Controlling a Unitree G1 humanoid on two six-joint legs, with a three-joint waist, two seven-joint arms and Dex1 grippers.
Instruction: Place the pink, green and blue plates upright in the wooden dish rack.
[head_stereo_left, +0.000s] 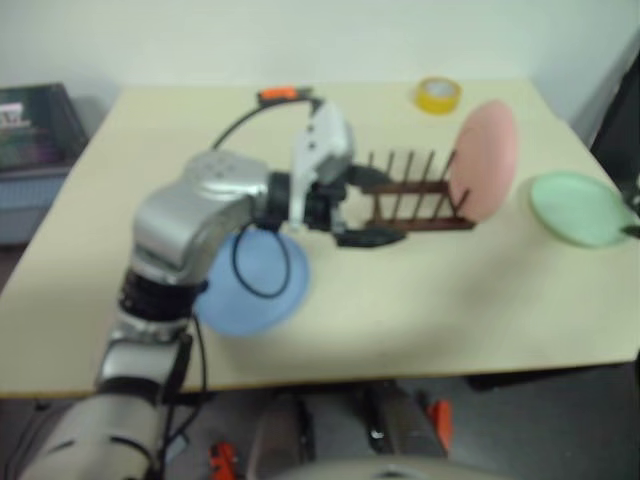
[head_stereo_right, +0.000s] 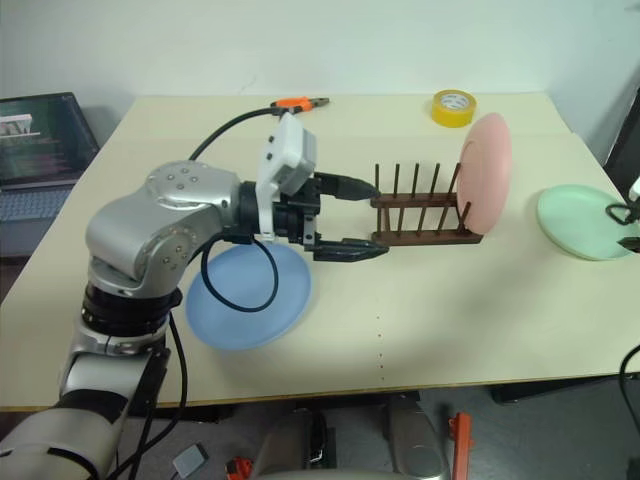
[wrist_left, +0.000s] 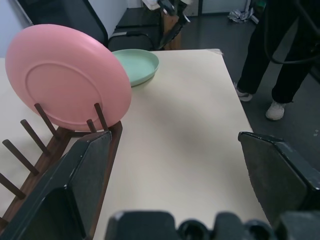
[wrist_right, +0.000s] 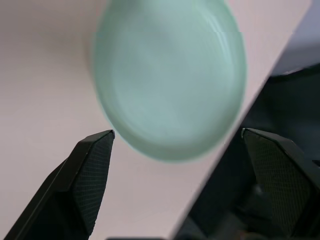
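The pink plate (head_stereo_right: 487, 171) stands upright in the right end of the wooden dish rack (head_stereo_right: 422, 212) on the desk (head_stereo_right: 450, 310). The blue plate (head_stereo_right: 248, 295) lies flat under the left arm; the green plate (head_stereo_right: 583, 221) lies flat near the right edge. The left pincer (head_stereo_right: 352, 216) hangs wide open and empty just left of the rack. The right pincer (wrist_right: 175, 165), wide open and empty, hovers above the green plate.

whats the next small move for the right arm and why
Probably lower the open right gripper onto the near rim of the green plate. That plate lies flat at the table's right edge, the pink plate already stands in the rack, and the fingers hover apart just short of the rim.
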